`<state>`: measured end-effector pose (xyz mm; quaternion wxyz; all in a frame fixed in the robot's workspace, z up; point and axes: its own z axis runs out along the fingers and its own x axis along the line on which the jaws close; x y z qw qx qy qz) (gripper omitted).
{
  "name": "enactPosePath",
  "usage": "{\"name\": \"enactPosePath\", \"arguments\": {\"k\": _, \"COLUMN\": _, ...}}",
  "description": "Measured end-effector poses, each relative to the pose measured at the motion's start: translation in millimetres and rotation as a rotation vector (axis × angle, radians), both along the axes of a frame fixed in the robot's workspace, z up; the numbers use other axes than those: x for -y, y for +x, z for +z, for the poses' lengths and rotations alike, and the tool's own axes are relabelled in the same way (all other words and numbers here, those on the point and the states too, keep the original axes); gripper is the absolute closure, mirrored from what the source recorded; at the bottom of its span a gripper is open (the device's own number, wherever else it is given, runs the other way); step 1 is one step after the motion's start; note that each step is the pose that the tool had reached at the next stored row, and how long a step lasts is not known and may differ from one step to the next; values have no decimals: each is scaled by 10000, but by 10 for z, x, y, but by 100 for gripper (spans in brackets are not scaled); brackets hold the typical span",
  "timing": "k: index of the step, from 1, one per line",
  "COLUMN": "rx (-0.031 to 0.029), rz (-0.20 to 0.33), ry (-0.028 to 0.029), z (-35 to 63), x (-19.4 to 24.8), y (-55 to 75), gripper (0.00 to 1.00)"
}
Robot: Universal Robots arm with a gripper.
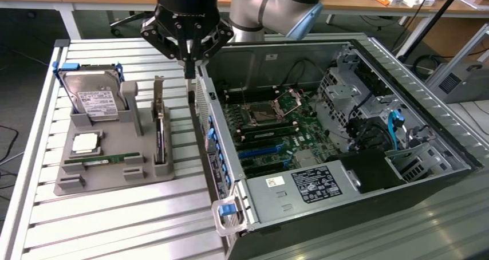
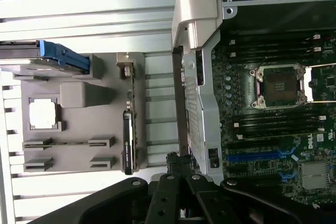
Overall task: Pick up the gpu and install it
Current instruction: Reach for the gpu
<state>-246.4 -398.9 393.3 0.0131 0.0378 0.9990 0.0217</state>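
Observation:
The gpu [image 1: 159, 131] stands on its long edge in a slot of the grey holder [image 1: 99, 174], with its silver bracket at the far end. In the wrist view the gpu [image 2: 128, 140] shows edge-on as a thin dark strip. My gripper [image 1: 189, 65] hangs above the gap between the holder and the near wall of the open computer case [image 1: 221, 174]. It is to the exterior view's right of the gpu and apart from it. Its fingers [image 2: 173, 162] are shut together with nothing between them.
The holder also carries a silver hard drive [image 1: 93, 97] in a blue-handled frame, a square processor chip [image 1: 86, 142] and a green memory stick [image 1: 103, 158]. Inside the case lies the motherboard with blue card slots [image 1: 260, 152] and an open processor socket [image 1: 264, 114]. The table top [image 1: 114, 225] is made of metal slats.

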Motion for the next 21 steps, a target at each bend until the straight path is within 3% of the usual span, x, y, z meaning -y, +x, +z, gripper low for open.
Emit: {"name": "enactPosePath", "arguments": {"k": 21, "rx": 1, "rz": 0, "ry": 0, "z": 0, "x": 0, "y": -93, "gripper": 89}}
